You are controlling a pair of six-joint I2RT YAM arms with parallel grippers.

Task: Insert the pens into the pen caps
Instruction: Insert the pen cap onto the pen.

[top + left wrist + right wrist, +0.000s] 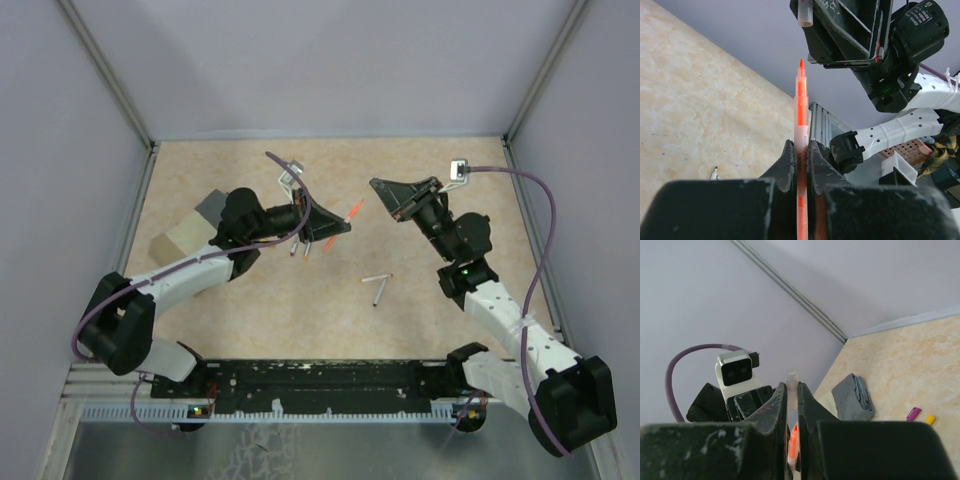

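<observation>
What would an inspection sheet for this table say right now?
Surface: beige marbled table.
Job's things: orange pen and translucent cap held aloft, apart; loose pens, magenta cap and yellow cap lying on it.
Clutter: beige box and folded grey cloth.
Grippers: left gripper shut on orange pen; right gripper shut on translucent cap.
Cables: purple cables along both arms.
Surroundings: plain walls, metal frame posts.

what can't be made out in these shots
- Left wrist view: the cap in the right arm's fingers is cut off by the top edge.
- Right wrist view: the orange pen is mostly hidden behind those fingers.
- Top view: the cap is too small to see; the left arm covers part of the box.
</observation>
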